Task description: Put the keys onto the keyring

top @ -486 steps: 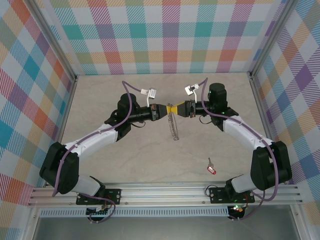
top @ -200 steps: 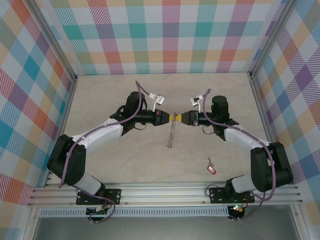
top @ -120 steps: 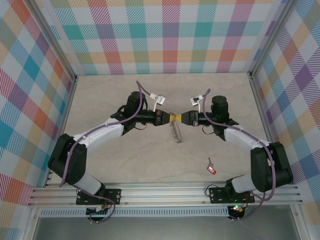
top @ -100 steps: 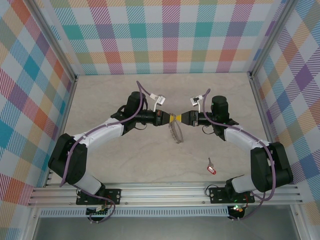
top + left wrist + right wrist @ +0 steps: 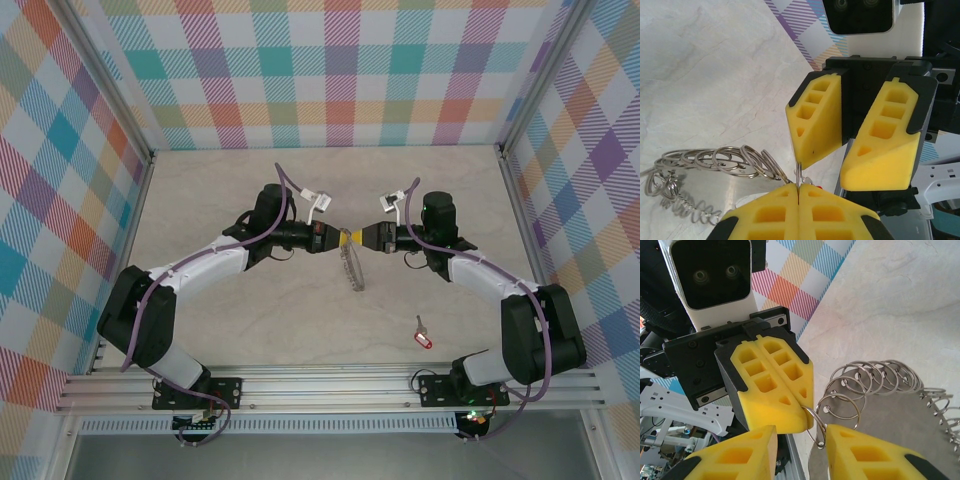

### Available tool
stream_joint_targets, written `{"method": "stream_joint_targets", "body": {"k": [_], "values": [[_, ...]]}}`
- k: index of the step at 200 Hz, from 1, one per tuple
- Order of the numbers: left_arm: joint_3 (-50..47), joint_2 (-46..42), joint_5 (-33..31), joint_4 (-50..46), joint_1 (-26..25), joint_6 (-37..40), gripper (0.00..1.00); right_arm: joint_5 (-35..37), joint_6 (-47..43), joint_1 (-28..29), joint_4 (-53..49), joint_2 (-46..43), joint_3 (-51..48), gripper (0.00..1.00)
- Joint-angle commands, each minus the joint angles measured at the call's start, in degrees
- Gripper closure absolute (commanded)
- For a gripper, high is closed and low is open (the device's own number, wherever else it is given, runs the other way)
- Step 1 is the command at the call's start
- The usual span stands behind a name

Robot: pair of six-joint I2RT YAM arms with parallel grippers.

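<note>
Left gripper clenched on a keyring loop; the ring hangs between your two grippers. Right gripper released, jaws astride a loop. Key lies well apart, on your right side.

Reach inward to meet tip to tip: left gripper with jaws pressed together, right gripper opposite, jaws parted.

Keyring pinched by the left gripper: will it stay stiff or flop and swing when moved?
Probably swings: the keyring hangs from one pinch point in the left gripper. Its rim likely stays stiff, but the small loops look loose, so they may shift and snag.
</note>
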Motion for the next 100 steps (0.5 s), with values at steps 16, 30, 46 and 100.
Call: {"method": "stream_joint_targets", "body": {"k": [16, 30, 46, 100], "values": [[2.35, -0.15, 2.18, 1.06, -0.65, 0.74, 1.0, -2.05, -0.19, 0.96, 1.49, 0.26, 0.86, 0.68], [2.37, -0.15, 2.2, 1.05, -0.63, 0.74, 1.0, -1.49, -0.57, 0.98, 0.94, 0.48, 0.94, 0.66], [2.46, -0.23, 2.3, 0.98, -0.65, 0.76, 1.0, -1.23, -0.84, 1.0, 0.84, 0.91, 1.03, 0.65], [2.46, -0.33, 2.52, 0.72, -0.73, 0.86, 1.0, -0.89, -0.55, 1.0, 1.53, 1.8, 1.11, 0.66]]}}
